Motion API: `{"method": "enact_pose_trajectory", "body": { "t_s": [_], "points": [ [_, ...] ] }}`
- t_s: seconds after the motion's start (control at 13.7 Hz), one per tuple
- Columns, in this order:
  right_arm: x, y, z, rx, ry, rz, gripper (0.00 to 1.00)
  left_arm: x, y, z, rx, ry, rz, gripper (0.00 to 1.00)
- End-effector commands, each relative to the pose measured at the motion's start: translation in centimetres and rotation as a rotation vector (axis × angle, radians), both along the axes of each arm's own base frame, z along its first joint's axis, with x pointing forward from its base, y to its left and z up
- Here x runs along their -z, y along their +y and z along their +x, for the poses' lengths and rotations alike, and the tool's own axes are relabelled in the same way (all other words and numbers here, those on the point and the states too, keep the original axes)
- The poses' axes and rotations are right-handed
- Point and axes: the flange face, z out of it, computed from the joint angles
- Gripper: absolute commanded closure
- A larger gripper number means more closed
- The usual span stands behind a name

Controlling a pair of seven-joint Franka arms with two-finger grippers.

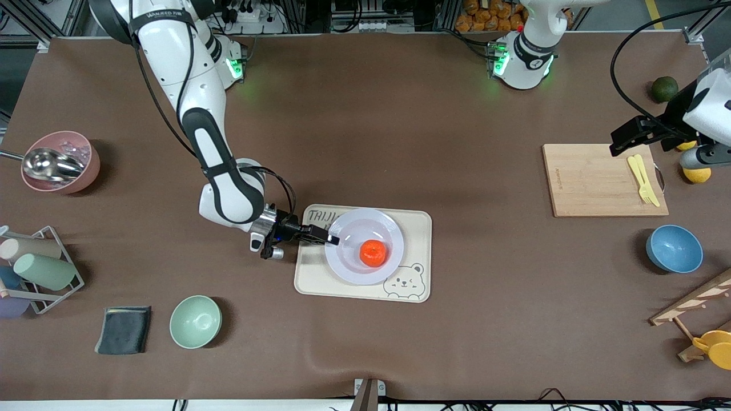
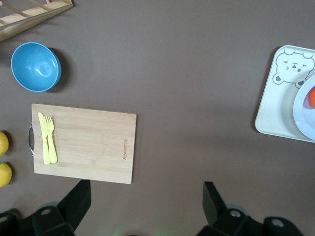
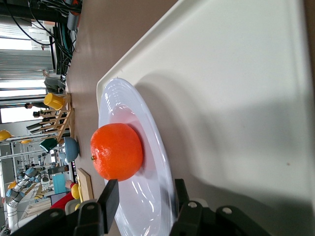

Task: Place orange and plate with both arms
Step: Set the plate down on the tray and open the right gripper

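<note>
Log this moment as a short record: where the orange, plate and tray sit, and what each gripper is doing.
orange: on the plate
plate: on the bear tray, mid-table
right gripper: at the plate's rim on the right arm's side, jaws astride the rim, parted
left gripper: jaws open, holding nothing, over bare table beside the cutting board, waiting

Bare brown table [image 1: 457, 114] lies open between the bear tray [image 1: 420, 251] and the cutting board [image 1: 594, 182]. On the tray, the right gripper [image 1: 333, 238] straddles the plate [image 1: 365, 268] rim, seemingly loosely, clear of the orange [image 1: 373, 253].
</note>
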Motion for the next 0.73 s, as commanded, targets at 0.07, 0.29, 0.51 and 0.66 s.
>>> {"method": "enact_pose_trajectory", "body": {
  "t_s": [0.07,0.29,0.51,0.66],
  "points": [
    [0.3,-0.7,0.7,0.004,-0.005,-0.039,0.48,-0.4,0.2,-0.2,0.014,-0.003,0.004,0.0],
    [0.2,-1.3,0.7,0.01,0.024,-0.071,0.49,-0.5,0.1,-0.2,0.015,-0.007,0.006,0.0],
    [-0.9,-1.1,0.9,0.0,0.089,-0.096,0.49,-0.6,0.1,-0.2,0.015,-0.009,0.002,0.0],
    [-1.3,-1.3,0.9,0.001,0.101,-0.102,0.48,-0.9,0.2,-0.3,0.015,-0.014,0.001,0.0]
  ]
}}
